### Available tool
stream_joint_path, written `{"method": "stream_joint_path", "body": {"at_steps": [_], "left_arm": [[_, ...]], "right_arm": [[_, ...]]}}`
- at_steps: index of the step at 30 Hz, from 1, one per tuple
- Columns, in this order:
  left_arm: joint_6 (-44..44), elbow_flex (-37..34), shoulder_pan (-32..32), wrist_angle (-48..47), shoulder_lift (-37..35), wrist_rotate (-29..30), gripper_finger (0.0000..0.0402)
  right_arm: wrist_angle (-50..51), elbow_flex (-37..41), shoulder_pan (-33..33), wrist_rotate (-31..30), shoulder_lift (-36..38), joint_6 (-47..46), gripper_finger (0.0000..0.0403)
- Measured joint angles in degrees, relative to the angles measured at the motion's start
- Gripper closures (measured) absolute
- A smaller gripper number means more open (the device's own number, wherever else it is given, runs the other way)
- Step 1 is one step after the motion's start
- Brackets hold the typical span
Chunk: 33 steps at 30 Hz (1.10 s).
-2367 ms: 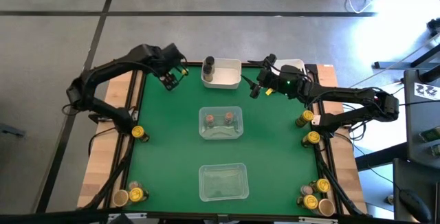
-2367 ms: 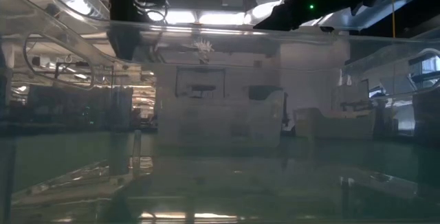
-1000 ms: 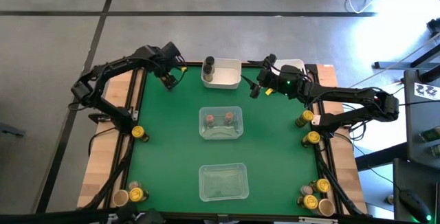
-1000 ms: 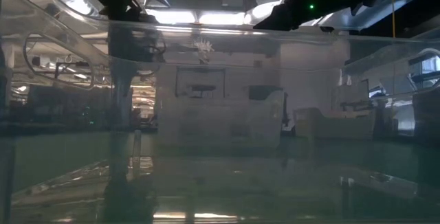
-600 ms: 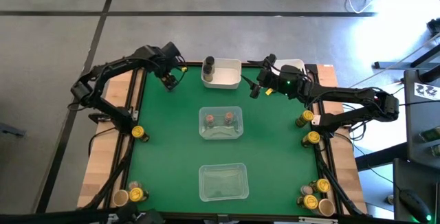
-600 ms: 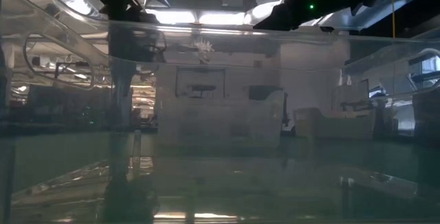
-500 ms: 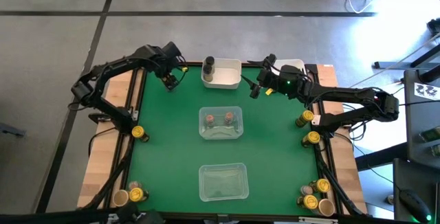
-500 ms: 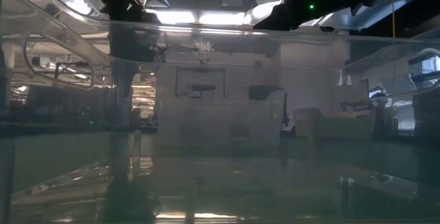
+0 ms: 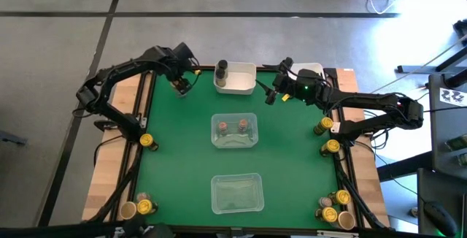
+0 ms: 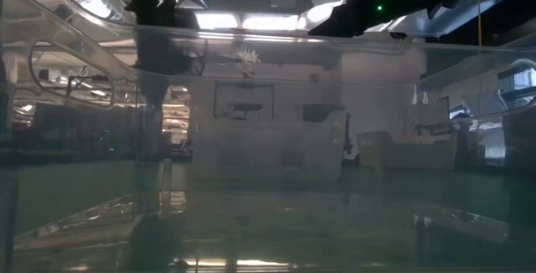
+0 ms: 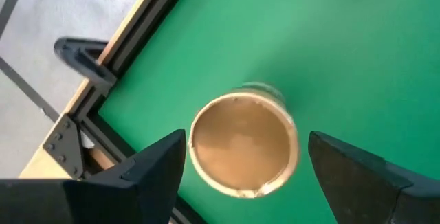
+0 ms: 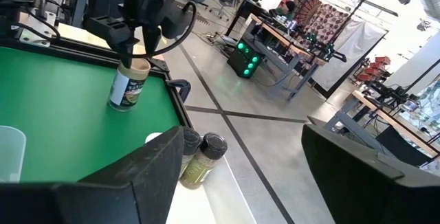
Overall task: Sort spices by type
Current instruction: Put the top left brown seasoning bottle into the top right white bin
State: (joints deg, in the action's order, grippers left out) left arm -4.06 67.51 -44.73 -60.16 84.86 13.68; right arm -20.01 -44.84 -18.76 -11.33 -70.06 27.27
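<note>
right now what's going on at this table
A two-armed robot is sorting spice jars. The left hand hangs open over a tan-lidded jar standing near the far left corner of the green table, fingers either side but not closed on it. The right hand waits open near the far right side. Two reddish-topped jars sit in a clear tray, two dark-lidded jars in a white bin, and more jars line both edges.

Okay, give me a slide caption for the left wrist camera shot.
Left gripper poised open directly above a tan-lidded spice jar standing near the green table's corner.
</note>
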Motion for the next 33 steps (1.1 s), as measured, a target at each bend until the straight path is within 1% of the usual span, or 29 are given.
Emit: {"method": "stream_joint_path", "body": {"at_steps": [3, 10, 15, 18, 25, 33], "left_arm": [[-0.4, 0.0, -0.1, -1.6, 0.0, 0.2, 0.0096], [-2.1, 0.1, 0.0, -1.8, -0.1, 0.3, 0.0056], [-1.5, 0.1, 0.0, -1.4, -0.1, 2.7, 0.0025], [-1.4, 0.1, 0.0, -0.4, -0.1, 2.8, 0.0007], [-0.9, -1.1, 0.0, -0.2, 0.0, 2.8, 0.0004], [0.9, -4.9, -0.8, 4.9, 0.0, 2.8, 0.0004]], "right_arm": [[0.0, 0.0, 0.0, 0.0, 0.0, 0.0, 0.0107], [0.0, 0.0, 0.0, 0.0, 0.0, 0.0, 0.0107], [0.0, 0.0, 0.0, 0.0, 0.0, 0.0, 0.0107], [0.0, 0.0, 0.0, 0.1, 0.0, 0.0, 0.0107], [0.0, 0.0, 0.0, 0.2, 0.0, 0.0, 0.0107], [0.0, 0.0, 0.0, 0.2, 0.0, 0.0, 0.0107]]}}
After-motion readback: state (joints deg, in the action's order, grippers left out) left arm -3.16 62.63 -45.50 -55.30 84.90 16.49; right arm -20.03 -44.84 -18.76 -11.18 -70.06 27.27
